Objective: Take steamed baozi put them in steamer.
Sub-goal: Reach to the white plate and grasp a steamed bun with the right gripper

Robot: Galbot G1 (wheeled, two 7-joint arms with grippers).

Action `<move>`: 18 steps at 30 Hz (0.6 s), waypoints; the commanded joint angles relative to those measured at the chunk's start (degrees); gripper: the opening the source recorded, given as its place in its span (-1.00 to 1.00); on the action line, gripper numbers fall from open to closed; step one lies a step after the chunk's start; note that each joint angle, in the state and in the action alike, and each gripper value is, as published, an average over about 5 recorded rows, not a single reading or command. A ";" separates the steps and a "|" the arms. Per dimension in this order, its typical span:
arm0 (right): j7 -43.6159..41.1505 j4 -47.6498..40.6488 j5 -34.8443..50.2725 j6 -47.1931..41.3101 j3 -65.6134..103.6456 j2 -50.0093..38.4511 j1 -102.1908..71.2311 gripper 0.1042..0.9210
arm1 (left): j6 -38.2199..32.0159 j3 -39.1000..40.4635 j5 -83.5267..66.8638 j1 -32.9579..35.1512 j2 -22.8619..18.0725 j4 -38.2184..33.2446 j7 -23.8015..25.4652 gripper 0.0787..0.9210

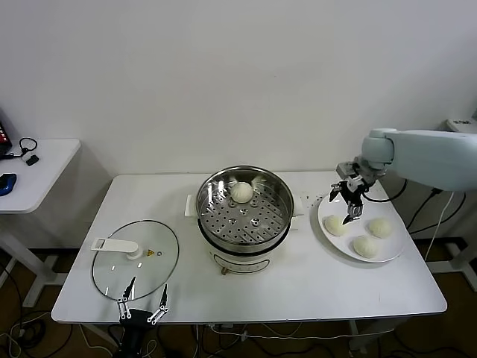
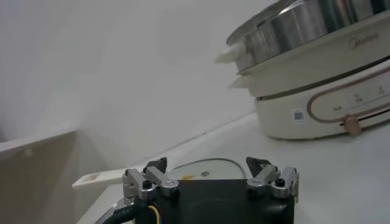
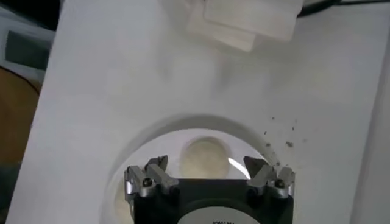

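A plain white wall stands behind a white table (image 1: 298,287). At the table's centre sits the steamer (image 1: 244,209), a shiny steel pot with a perforated floor on a white electric base; one steamed baozi (image 1: 241,192) already lies at its far side. To the right, a white plate (image 1: 332,237) holds three more buns. The right gripper (image 1: 351,209) hovers over the leftmost bun on the plate (image 1: 335,225), claw spread wide and holding nothing; its wrist camera looks straight down on that bun (image 3: 205,157) between the open fingers. The left gripper (image 1: 142,308) is parked at the near left edge, open and empty, beside the glass lid (image 1: 136,257). The soft bun is likely to be the risk: an off-centre descent could nudge it against its neighbours, and too firm a squeeze could dent it or let it slip during the carry to the pot
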 commanded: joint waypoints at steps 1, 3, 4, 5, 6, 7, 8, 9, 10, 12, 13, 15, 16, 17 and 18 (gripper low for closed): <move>1.21 -5.57 -3.07 -5.02 6.61 -0.34 -9.70 0.76 | -0.15 -0.07 0.01 0.09 0.11 0.24 0.04 0.77; 1.06 -6.81 -3.60 -4.65 7.35 0.14 -10.57 0.76 | -0.20 -0.15 0.04 0.17 0.13 0.30 0.03 0.77; 0.97 -7.38 -3.81 -4.50 7.65 0.36 -10.91 0.76 | -0.20 -0.21 0.06 0.20 0.14 0.36 0.03 0.77; 0.92 -7.88 -3.98 -4.39 7.92 0.56 -11.22 0.76 | -0.20 -0.28 0.09 0.21 0.15 0.43 0.03 0.77; 0.89 -8.40 -4.14 -4.29 8.22 0.74 -11.51 0.76 | -0.21 -0.34 0.12 0.22 0.16 0.51 0.03 0.77; 0.85 -8.93 -4.31 -4.16 8.55 0.92 -11.81 0.76 | -0.23 -0.41 0.16 0.21 0.18 0.61 0.03 0.77; 0.81 -9.53 -4.49 -4.02 8.95 1.11 -12.12 0.76 | -0.24 -0.46 0.18 0.20 0.18 0.69 0.03 0.77; 0.78 -10.01 -4.65 -3.87 9.28 1.25 -12.37 0.76 | -0.25 -0.49 0.20 0.20 0.18 0.74 0.03 0.77; 0.77 -10.72 -4.85 -3.64 9.78 1.44 -12.72 0.76 | -0.25 -0.51 0.21 0.20 0.19 0.79 0.02 0.77; 0.71 -11.95 -5.15 -3.30 10.59 1.75 -13.26 0.76 | -0.27 -0.51 0.25 0.21 0.20 0.85 0.02 0.77; 0.62 -12.38 -5.42 -3.14 10.85 1.85 -13.45 0.76 | -0.27 -0.50 0.27 0.21 0.22 0.87 0.02 0.77; 0.43 -12.98 -5.96 -2.96 11.14 1.95 -13.75 0.76 | -0.25 -0.48 0.31 0.20 0.26 0.90 0.03 0.77; 0.33 -13.05 -6.19 -2.92 11.17 1.93 -13.84 0.76 | -0.23 -0.47 0.33 0.21 0.28 0.91 0.04 0.77; 0.25 -13.17 -6.44 -2.87 11.23 1.91 -13.97 0.76 | -0.21 -0.47 0.35 0.22 0.31 0.91 0.05 0.77; 0.22 -13.24 -6.53 -2.86 11.33 1.89 -14.10 0.76 | -0.20 -0.47 0.36 0.23 0.33 0.91 0.06 0.77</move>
